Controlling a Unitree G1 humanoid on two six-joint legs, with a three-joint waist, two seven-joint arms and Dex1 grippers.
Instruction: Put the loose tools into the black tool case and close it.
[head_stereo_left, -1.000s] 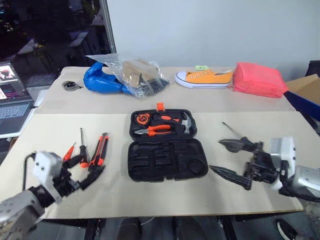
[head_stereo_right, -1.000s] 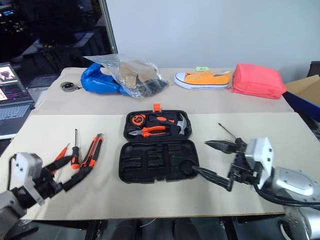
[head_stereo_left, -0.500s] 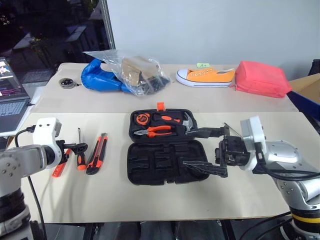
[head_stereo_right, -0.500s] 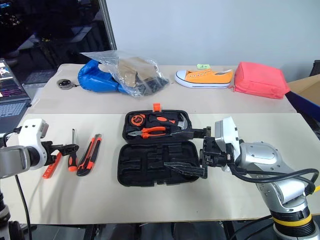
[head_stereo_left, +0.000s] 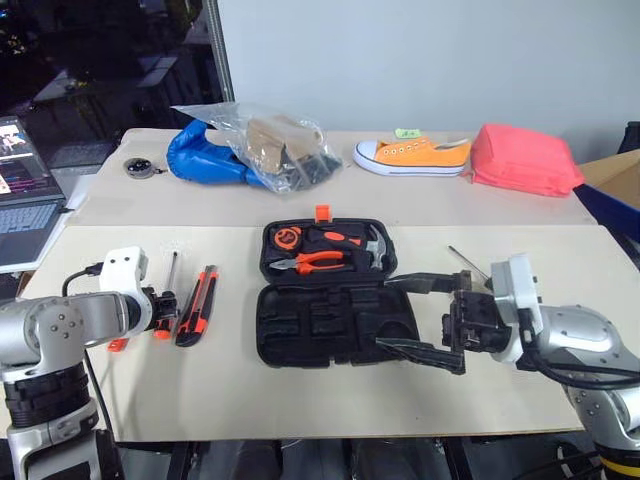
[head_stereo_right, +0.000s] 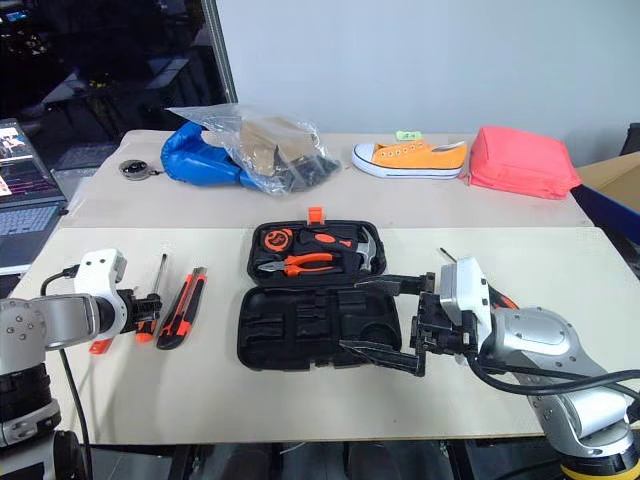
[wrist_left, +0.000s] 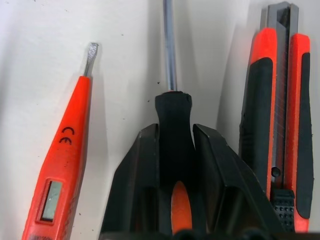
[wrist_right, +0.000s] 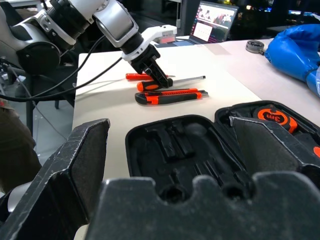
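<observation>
Beige table — open black tool case, utility knife, sneaker

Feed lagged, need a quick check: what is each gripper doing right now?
Left gripper: closed on the handle of a screwdriver lying on the table.
Right gripper: open, holding nothing, beside the tool case.

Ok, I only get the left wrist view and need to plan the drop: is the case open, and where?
Observer: Open, flat; the black tool case lies right of the screwdriver that the left gripper grips.
Operator: Slots free?
Observer: The near half is empty; the far half holds pliers and a hammer.
Operator: Right arm in the way?
Observer: The right gripper is open at the case's right edge.
</observation>
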